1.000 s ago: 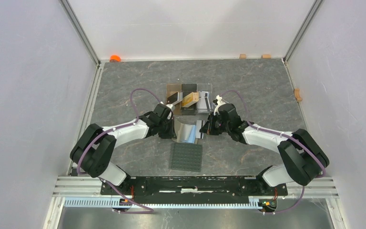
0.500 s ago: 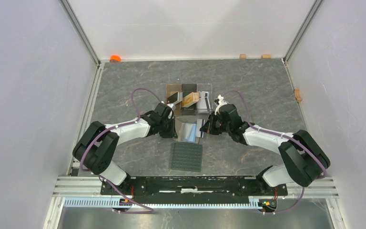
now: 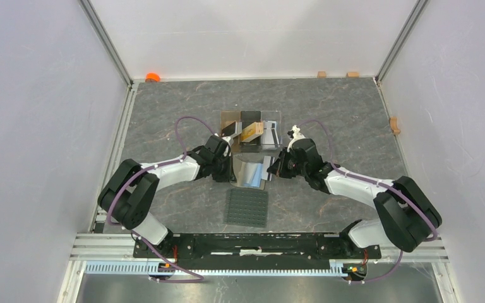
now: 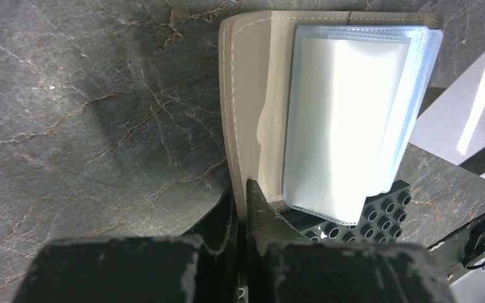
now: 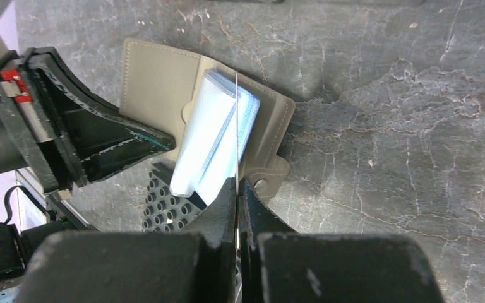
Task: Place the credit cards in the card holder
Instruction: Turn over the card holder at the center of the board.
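Observation:
The olive-taupe card holder (image 3: pixel 249 172) lies open on the dark stone table, its clear bluish pockets (image 4: pixel 341 113) fanned up. My left gripper (image 4: pixel 246 189) is shut on the near edge of the holder's left flap (image 4: pixel 249 76). My right gripper (image 5: pixel 237 184) is shut on a white-silver credit card (image 5: pixel 236 126). That card shows edge-on, its far end clear of the pockets, and as a grey face with a pale stripe (image 4: pixel 461 113) in the left wrist view. A black card (image 3: pixel 229 130) and a gold-orange card (image 3: pixel 251 131) lean in the clear stand behind.
The clear three-slot stand (image 3: pixel 271 120) sits just behind the holder. A dark grey studded mat (image 3: pixel 247 207) lies under the holder's near edge. An orange object (image 3: pixel 153 77) and small wooden blocks (image 3: pixel 321 74) lie at the back edge, another block (image 3: pixel 394 124) at the right.
Both arms have shifted only slightly. The right gripper and its card have edged a little toward the back right. Both grips are unchanged.

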You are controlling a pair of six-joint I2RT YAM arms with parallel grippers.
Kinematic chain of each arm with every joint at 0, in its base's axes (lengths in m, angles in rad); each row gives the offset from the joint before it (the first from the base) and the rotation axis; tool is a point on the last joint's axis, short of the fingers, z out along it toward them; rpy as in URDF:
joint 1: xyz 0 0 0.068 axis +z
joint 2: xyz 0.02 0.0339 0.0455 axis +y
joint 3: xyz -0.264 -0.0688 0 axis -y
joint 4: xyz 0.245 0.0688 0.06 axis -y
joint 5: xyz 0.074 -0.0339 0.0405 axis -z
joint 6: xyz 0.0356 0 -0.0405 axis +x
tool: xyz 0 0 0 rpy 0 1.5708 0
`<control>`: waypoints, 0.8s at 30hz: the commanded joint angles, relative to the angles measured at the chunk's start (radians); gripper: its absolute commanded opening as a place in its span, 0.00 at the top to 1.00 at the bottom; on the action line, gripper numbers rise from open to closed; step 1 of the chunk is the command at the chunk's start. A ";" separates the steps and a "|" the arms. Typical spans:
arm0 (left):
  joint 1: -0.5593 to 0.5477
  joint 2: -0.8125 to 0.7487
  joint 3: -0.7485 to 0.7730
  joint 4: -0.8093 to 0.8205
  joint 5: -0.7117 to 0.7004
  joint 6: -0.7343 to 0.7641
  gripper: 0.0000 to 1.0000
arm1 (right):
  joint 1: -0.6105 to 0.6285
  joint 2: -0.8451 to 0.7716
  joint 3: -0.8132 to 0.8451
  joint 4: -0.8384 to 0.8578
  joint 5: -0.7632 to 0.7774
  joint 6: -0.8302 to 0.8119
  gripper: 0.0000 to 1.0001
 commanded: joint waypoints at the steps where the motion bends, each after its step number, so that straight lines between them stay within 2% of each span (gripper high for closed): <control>1: 0.000 0.043 -0.008 -0.018 -0.020 -0.008 0.98 | 0.006 -0.055 0.005 0.013 0.026 0.003 1.00; 8: 0.001 0.043 -0.009 -0.017 -0.014 -0.008 0.98 | 0.006 -0.037 -0.004 0.054 -0.006 0.028 1.00; 17: 0.002 0.039 -0.008 -0.022 -0.015 -0.008 0.98 | 0.005 -0.120 0.012 -0.031 0.098 -0.011 1.00; 24: 0.002 0.039 -0.009 -0.020 -0.011 -0.008 0.98 | 0.005 -0.082 0.002 0.005 0.053 0.005 1.00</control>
